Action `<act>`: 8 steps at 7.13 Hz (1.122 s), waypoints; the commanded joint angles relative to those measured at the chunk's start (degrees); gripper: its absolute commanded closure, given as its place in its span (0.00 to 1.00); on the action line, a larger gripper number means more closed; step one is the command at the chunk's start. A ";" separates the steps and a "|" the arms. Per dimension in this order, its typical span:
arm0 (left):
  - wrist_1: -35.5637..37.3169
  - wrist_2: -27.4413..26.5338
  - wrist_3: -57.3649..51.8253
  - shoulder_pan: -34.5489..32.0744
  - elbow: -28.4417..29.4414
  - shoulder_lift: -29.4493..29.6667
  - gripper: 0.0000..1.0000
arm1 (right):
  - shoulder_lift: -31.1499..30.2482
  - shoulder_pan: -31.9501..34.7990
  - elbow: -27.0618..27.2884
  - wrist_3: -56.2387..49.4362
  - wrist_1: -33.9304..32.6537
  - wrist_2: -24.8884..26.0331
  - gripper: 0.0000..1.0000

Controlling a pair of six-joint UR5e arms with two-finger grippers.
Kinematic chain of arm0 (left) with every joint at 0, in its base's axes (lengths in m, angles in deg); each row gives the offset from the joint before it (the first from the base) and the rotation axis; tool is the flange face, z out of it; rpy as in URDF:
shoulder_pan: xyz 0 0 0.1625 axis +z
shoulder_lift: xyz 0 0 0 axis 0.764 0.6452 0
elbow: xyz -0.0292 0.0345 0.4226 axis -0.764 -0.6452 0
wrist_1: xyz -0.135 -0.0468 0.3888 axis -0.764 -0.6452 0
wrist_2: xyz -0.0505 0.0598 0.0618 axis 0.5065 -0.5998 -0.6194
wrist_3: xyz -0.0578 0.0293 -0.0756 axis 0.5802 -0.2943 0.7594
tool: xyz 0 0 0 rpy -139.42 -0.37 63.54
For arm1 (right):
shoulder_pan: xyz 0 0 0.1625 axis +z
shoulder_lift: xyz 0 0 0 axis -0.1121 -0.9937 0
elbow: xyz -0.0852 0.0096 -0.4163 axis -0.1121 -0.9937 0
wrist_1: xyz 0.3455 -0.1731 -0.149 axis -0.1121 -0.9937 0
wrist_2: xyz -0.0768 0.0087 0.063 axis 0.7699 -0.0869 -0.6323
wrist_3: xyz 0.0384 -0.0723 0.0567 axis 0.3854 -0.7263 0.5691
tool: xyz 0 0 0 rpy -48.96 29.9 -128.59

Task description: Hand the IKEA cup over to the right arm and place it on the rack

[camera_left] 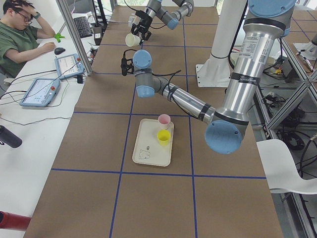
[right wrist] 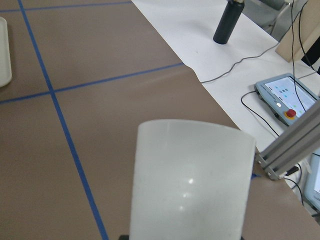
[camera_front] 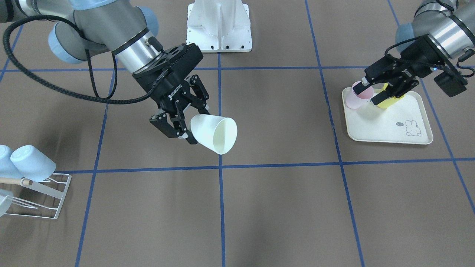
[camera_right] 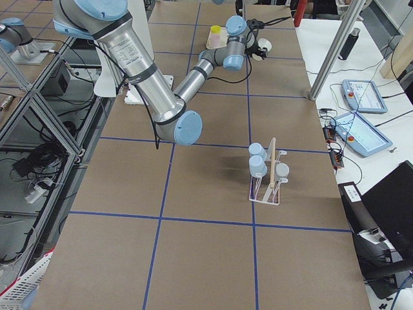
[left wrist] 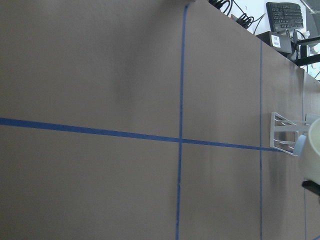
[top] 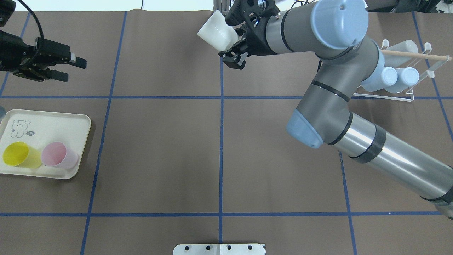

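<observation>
Above the bench (camera_front: pixel 278 207), the right claw (camera_front: pixel 193 125) clenches the cup (camera_front: pixel 217 133) by its base (left claw (top: pixel 73 69) released); that shallow hold may slip.

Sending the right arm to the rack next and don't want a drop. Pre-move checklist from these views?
1. White cup held by right gripper: ok, jaws closed on its base end.
2. Left gripper clear of the cup: ok, open, empty and well apart from it.
3. Free spot on the rack: ok, bare prongs show beside the light blue cups.
4. Cup orientation for a prong: not ok, it lies sideways with its mouth facing away from the robot and probably needs turning.
5. Grip depth and firmness: cannot tell, the fingers' contact is mostly hidden.
</observation>
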 commanded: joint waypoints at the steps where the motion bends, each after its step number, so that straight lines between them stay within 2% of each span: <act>1: -0.06 -0.01 -1.51 -0.55 0.03 -1.57 0.00 | -0.27 4.51 1.44 -11.44 -12.40 -0.82 0.52; 4: -0.41 -0.01 -1.60 -0.46 -0.05 -2.62 0.00 | -0.62 12.85 5.13 -34.36 -33.14 0.13 0.54; 5: -0.41 -0.01 -1.60 -0.46 -0.05 -2.71 0.00 | -0.80 14.45 5.14 -41.49 -37.29 3.19 0.55; 6: -0.41 -0.01 -1.60 -0.46 -0.05 -2.71 0.00 | -1.23 14.37 4.88 -48.17 -40.46 10.27 0.56; 8: -0.41 -0.01 -1.60 -0.28 -0.05 -2.62 0.00 | -4.91 14.37 4.79 -63.09 -42.60 19.97 0.56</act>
